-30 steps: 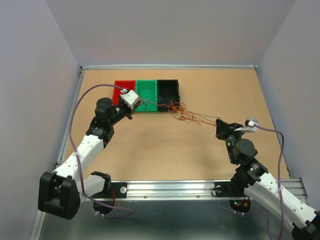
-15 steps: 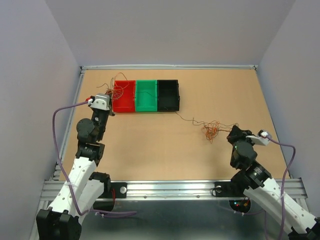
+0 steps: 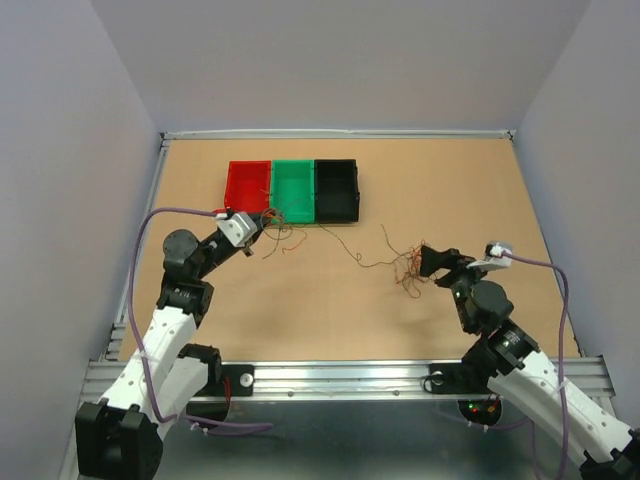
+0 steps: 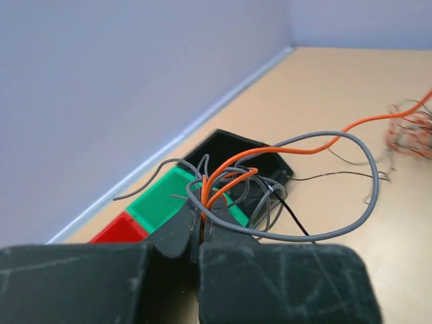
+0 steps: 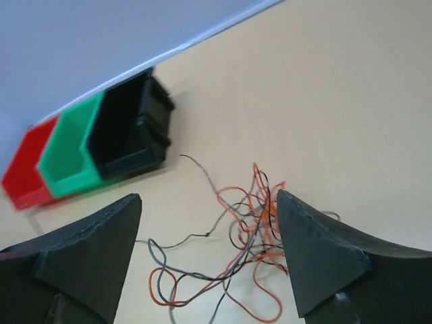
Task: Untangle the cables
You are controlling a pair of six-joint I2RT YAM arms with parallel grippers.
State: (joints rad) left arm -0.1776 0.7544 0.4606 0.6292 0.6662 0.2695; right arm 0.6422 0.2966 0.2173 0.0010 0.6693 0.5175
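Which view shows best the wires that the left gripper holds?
The left wrist view: grey and orange wires loop close-up from the shut left gripper. The top view shows only faint strands there; the right wrist view shows another tangle.

Even, soft light and faint shadows throughout; the wrist views blur the near jaws, and the right wrist view smears its left edge.

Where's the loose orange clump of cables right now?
In the top view the clump lies on the table right of centre, just ahead of the open right gripper, nearer and further right than the black bin.
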